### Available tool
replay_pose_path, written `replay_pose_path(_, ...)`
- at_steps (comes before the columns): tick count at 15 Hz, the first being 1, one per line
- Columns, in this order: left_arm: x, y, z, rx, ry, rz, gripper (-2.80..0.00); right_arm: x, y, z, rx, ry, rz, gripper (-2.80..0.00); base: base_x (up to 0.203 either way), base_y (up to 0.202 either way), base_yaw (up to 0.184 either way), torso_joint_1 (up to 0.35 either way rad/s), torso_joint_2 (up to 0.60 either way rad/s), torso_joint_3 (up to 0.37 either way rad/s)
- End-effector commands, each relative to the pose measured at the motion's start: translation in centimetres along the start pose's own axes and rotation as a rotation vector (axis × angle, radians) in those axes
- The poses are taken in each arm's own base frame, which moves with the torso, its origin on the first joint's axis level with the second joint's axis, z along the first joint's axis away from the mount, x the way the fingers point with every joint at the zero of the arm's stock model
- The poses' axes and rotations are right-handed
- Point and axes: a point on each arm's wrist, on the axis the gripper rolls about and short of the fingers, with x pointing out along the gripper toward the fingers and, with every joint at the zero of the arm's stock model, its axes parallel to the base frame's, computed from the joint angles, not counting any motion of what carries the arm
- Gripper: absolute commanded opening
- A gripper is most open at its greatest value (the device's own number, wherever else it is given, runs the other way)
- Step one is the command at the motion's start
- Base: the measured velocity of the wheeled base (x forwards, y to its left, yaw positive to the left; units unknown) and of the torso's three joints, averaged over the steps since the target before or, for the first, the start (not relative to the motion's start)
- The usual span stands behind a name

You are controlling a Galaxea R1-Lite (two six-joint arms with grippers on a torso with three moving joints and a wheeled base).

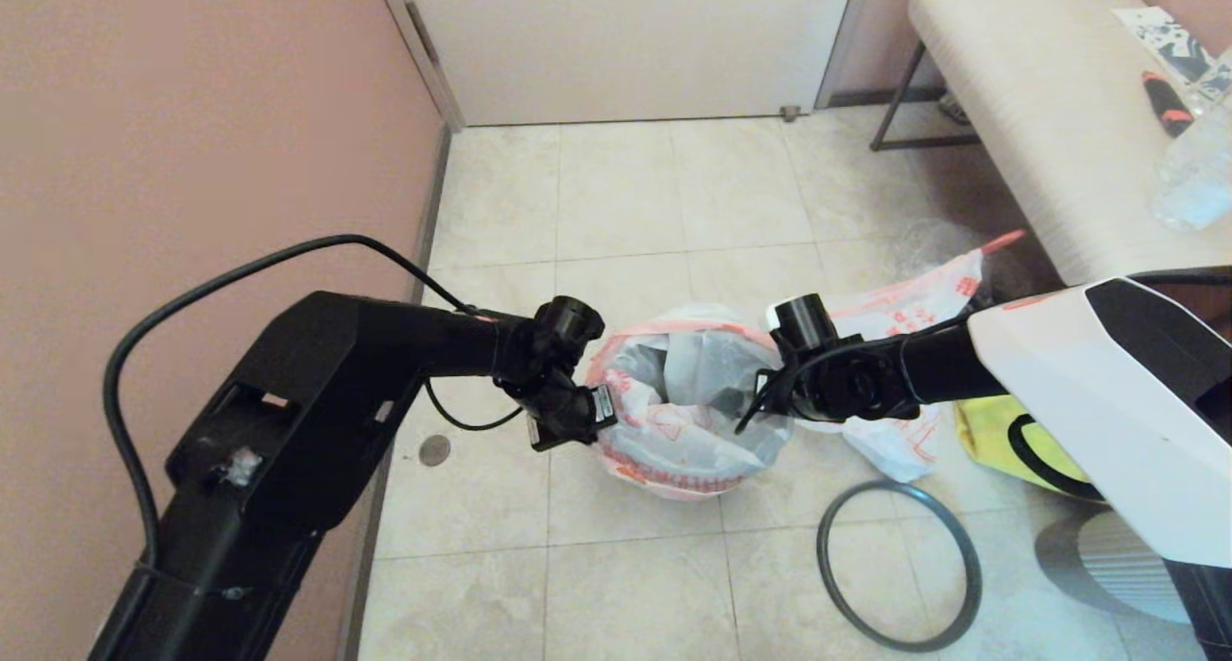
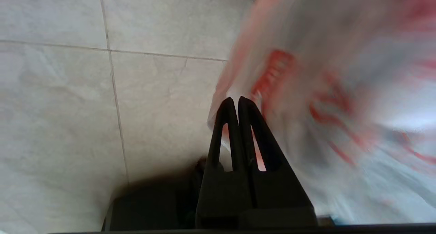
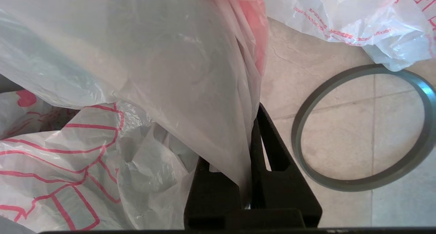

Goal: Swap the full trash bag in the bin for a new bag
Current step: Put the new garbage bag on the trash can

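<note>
One of two robot grippers holds the mouth of a new bag between them, over a tiled floor.

The left gripper is beside the bag's left edge, fingers shut and empty; the right gripper is clamped on the right edge. The bag is thin white plastic with a pink-orange rim band and red print, the lettering too crumpled to read. The bin is hidden under it. The full bag lies just behind the right arm, a yellow tote beside it. The grey hoop lies flat on the floor nearby.
</note>
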Motion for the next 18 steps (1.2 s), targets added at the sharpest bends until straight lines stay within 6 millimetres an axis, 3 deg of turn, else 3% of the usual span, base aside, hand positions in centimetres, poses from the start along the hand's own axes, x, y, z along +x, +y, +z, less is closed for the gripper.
replay_pose_path(1, -4.8, -0.7, 1.0, -0.003, -0.059, -0.042, -2.80, 0.1, -0.1, -0.2, -0.017, 0.008, -0.005, -2.80, 0.000, 0.000, 0.000, 0.000, 0.00, 0.000)
replay_pose_path(4, -12.0, -1.2, 1.6, -0.002, -0.122, -0.095, -2.80, 0.0, 0.5, -0.5, -0.038, 0.010, 0.009, -2.80, 0.000, 0.000, 0.000, 0.000, 0.00, 0.000)
replay_pose_path(6, -14.5, -1.3, 1.5, 0.002, -0.130, -0.140, -2.80, -0.6, 1.5, -1.3, -0.061, 0.022, 0.030, -2.80, 0.000, 0.000, 0.000, 0.000, 0.00, 0.000)
replay_pose_path(10, -10.9, -1.4, 1.1, 0.008, -0.016, -0.185, -2.80, -1.6, 3.7, -3.4, -0.118, 0.057, 0.078, -2.80, 0.000, 0.000, 0.000, 0.000, 0.00, 0.000)
replay_pose_path(18, -3.2, -0.6, 0.6, 0.034, 0.041, -0.141, -2.80, -1.6, 3.7, -3.8, -0.143, 0.079, 0.102, -2.80, 0.000, 0.000, 0.000, 0.000, 0.00, 0.000)
